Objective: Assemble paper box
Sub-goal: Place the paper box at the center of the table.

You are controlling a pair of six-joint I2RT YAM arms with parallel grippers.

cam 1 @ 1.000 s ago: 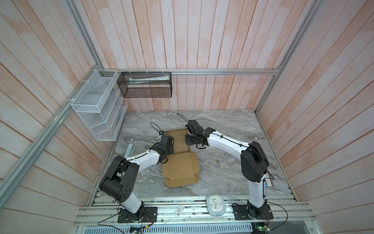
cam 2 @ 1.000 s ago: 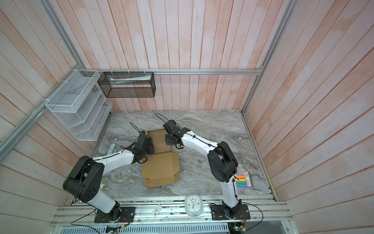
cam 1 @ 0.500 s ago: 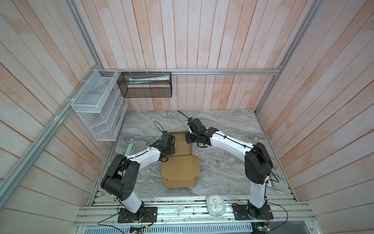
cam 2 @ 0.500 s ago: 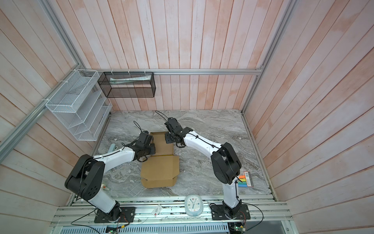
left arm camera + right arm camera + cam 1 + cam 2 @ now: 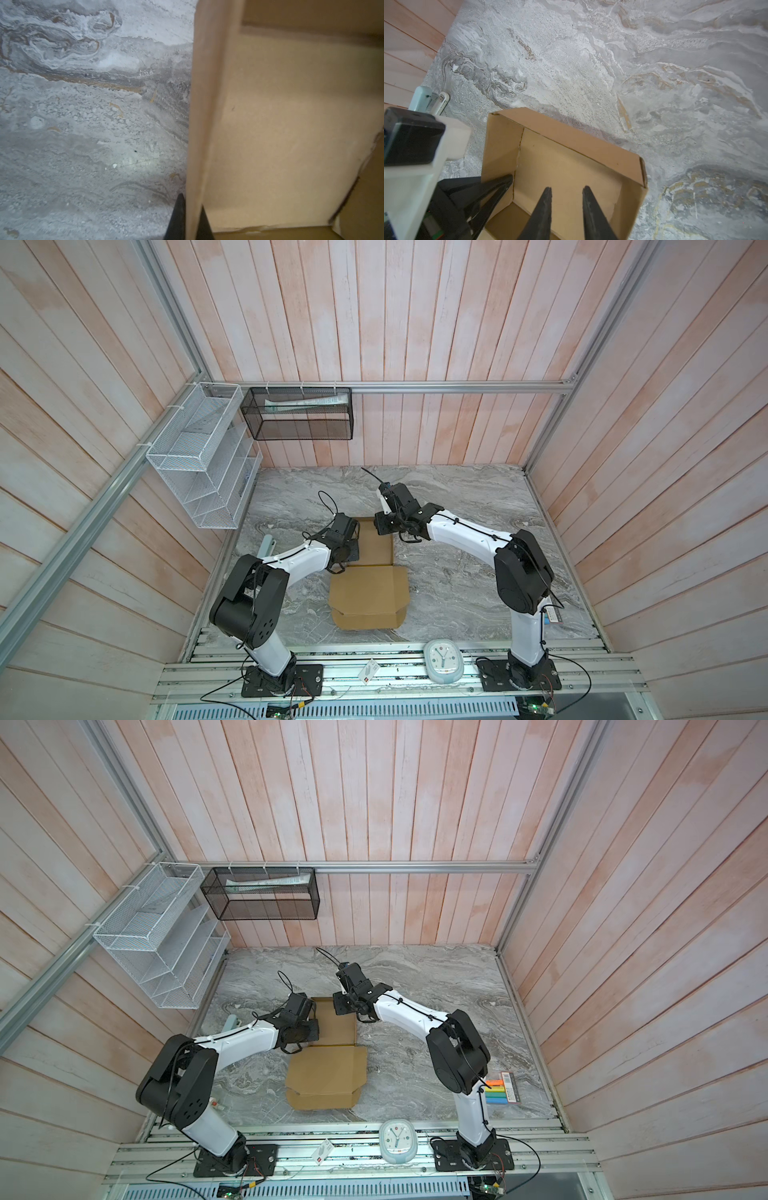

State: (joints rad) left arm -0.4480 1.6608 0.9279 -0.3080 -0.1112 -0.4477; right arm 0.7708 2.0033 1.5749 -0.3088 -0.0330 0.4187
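The paper box (image 5: 376,545) (image 5: 337,1025) is plain brown cardboard lying mid-table, with its tray walls raised at the far end. Its lid panel (image 5: 368,593) lies flat toward the front edge. My left gripper (image 5: 353,549) (image 5: 191,216) is shut on the tray's left side wall, one finger outside it and one inside. My right gripper (image 5: 383,526) (image 5: 566,188) hovers over the tray's far right part. Its fingers stand apart with nothing between them. The left gripper's fingers (image 5: 492,187) show on that wall in the right wrist view.
A pale clock (image 5: 442,660) and a small tag (image 5: 368,672) lie on the front rail. A white wire rack (image 5: 199,456) and a black mesh basket (image 5: 297,414) hang on the walls. Coloured strips (image 5: 500,1092) lie by the right arm's base, and a pale blue-green object (image 5: 266,547) lies at the table's left edge.
The box has turned from a slight slant to lie square with the table. My right gripper has shifted a little over the tray and its fingers have narrowed slightly. The left gripper keeps its hold.
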